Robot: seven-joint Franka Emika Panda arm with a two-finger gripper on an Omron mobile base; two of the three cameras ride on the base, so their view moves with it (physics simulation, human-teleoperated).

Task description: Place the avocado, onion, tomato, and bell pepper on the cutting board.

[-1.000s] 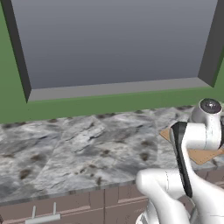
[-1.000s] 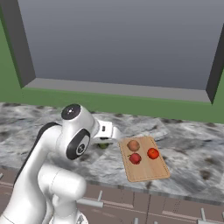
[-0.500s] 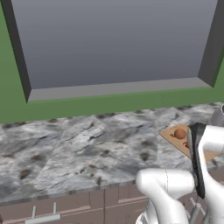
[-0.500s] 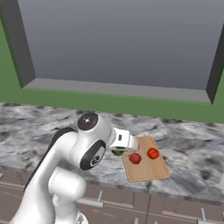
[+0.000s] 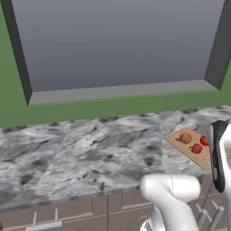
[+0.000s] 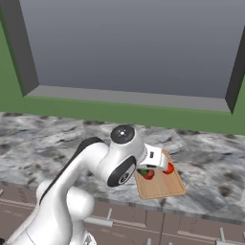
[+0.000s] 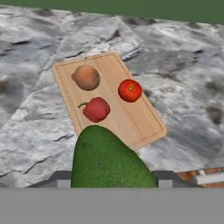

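Observation:
The cutting board [image 7: 140, 122] is a light tan wooden board lying on the marble counter. Three things rest on it: the brownish onion [image 7: 86, 77], the orange-red tomato [image 7: 130, 90] and the deeper red bell pepper [image 7: 96, 109]. My gripper [image 7: 111, 180] is shut on the dark green avocado [image 7: 107, 159], which hangs above the board's near edge and hides most of the fingers. From the right base view, a sliver of avocado [image 6: 142, 171] peeks out under the hand beside the bell pepper [image 6: 149, 175] and tomato [image 6: 168, 168]; the onion is hidden there. The left base view shows the onion [image 5: 185, 138], bell pepper [image 5: 196, 148] and tomato [image 5: 204, 140].
Grey marble counter [image 5: 90, 153] stretches left of the board. A green wall and a wide window recess [image 6: 129, 52] run behind it. Cabinet fronts with handles [image 5: 45, 223] sit below the counter edge.
The arm has swung to the right with the avocado and now holds it over the board. In the left base view it no longer covers the onion and bell pepper.

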